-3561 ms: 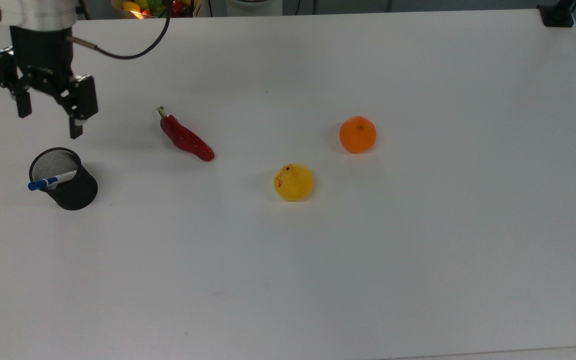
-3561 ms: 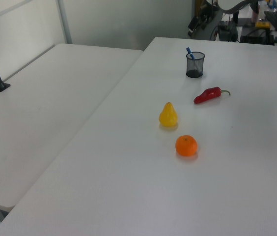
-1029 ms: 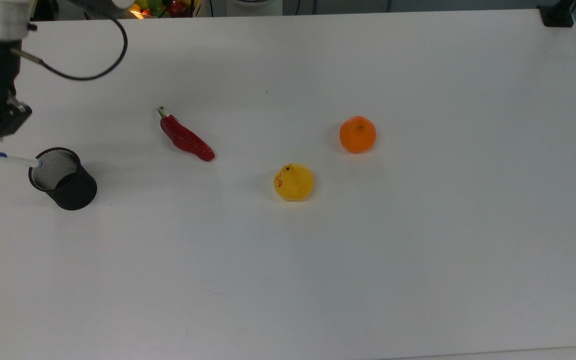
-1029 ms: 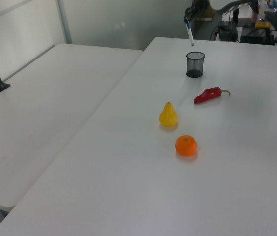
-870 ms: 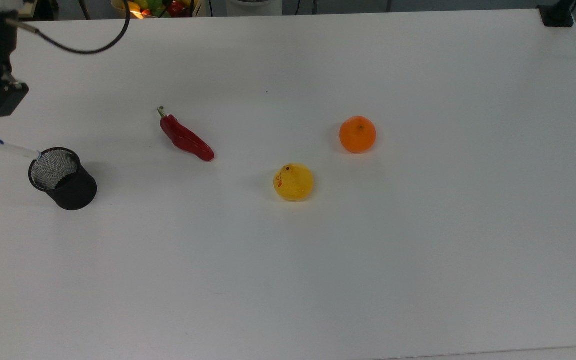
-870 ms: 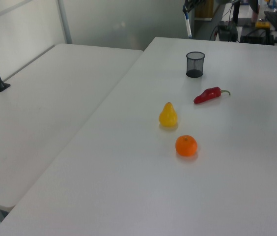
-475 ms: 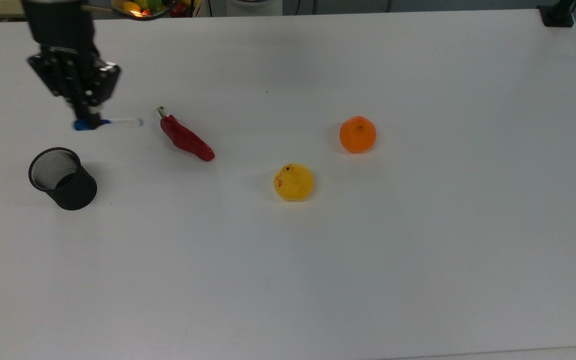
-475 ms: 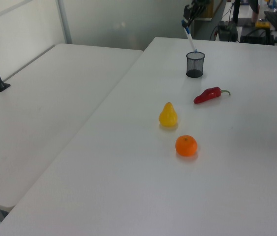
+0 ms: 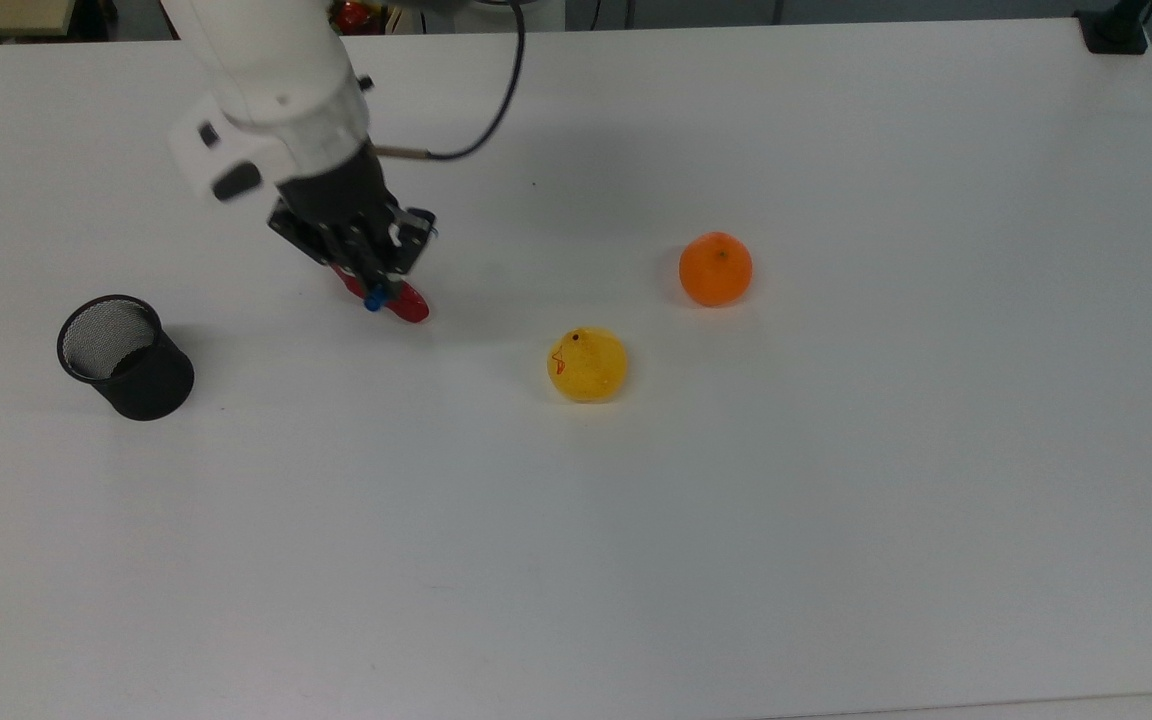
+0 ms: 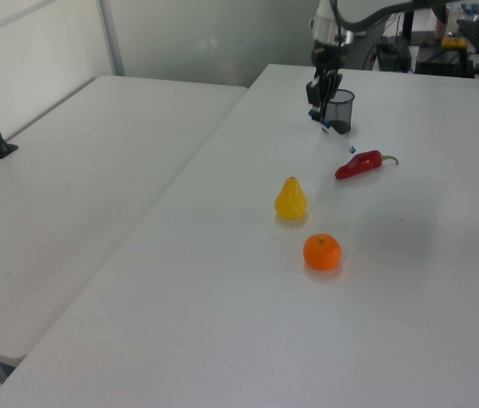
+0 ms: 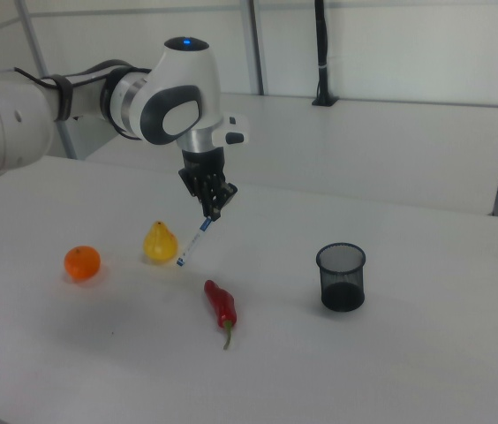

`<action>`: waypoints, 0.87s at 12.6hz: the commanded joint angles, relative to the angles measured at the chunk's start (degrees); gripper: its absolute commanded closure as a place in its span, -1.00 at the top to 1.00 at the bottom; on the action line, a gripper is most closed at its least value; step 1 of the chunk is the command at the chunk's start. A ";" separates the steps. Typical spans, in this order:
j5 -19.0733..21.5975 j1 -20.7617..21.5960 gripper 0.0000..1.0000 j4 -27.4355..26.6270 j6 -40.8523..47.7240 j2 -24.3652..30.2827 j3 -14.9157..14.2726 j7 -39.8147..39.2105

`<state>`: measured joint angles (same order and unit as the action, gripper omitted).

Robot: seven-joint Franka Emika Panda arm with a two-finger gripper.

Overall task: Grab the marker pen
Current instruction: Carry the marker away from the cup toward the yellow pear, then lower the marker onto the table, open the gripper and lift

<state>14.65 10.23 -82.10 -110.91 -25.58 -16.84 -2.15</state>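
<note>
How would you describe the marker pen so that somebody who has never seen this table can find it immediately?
Start at the white robot arm over the white table and follow it down to its black gripper. The marker pen hangs slanted from the gripper, above the table near the red chilli. It is the only slim white stick, with blue markings; the things near it are a yellow pear, an orange and a black mesh cup.

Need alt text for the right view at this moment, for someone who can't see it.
A white robot arm's gripper holds the marker pen slanting down in the air above a white table. On the table sit a black mesh cup, a red chilli, a yellow pear and an orange.
</note>
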 commanded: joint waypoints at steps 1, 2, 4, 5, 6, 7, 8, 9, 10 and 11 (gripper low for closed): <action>0.38 2.41 -0.98 8.09 4.21 -9.99 -0.65 -1.45; 0.38 2.86 -0.97 9.31 4.29 -12.10 -0.65 -1.37; 0.38 3.65 -0.97 12.12 3.86 -15.71 -0.47 -0.41; 0.38 3.65 -0.96 13.18 3.59 -17.12 -0.47 0.38; 0.29 3.74 -0.95 14.32 3.51 -18.09 -0.47 0.39; 0.29 3.74 -0.93 15.03 3.33 -18.80 -0.47 0.48; 0.29 3.91 -0.80 15.04 1.68 -18.98 -0.30 0.83; 0.29 4.09 -0.56 14.86 -0.95 -19.15 0.49 2.75; -0.06 4.18 -0.40 14.69 -3.33 -19.59 0.67 3.72; -0.76 4.27 -0.20 14.68 -4.40 -19.94 0.76 3.73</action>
<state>14.65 13.86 -68.71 -112.05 -43.72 -16.16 -0.53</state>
